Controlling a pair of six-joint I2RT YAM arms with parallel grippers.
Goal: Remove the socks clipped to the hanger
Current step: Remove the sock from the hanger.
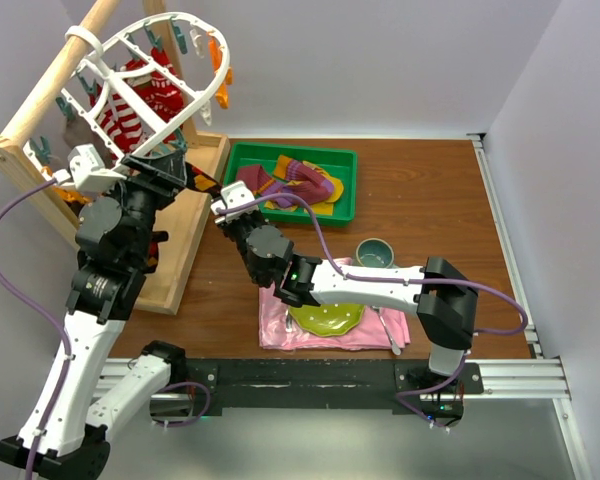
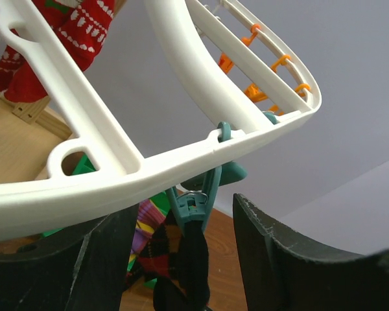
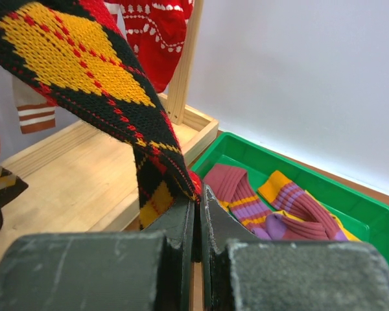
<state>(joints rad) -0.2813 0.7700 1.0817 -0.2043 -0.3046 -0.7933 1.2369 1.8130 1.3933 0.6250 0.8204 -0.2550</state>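
The argyle sock [image 3: 84,71] is hung from a teal clip [image 2: 198,194] on the rim of the hanger [image 2: 181,162]. Its lower end, below the hanger, is pinched in the closed right gripper [image 3: 198,214]. The clip is straddled by the left gripper [image 2: 185,230], which is spread wide and empty.

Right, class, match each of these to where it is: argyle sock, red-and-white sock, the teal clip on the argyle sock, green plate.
Things: 1 argyle sock; 2 red-and-white sock; 3 teal clip; 4 green plate.
Places: A on the pink cloth; B on the hanger, no gripper on it; C pinched in the shut right gripper; D between the open jaws of the left gripper.
Pairs: 1-C, 2-B, 3-D, 4-A.
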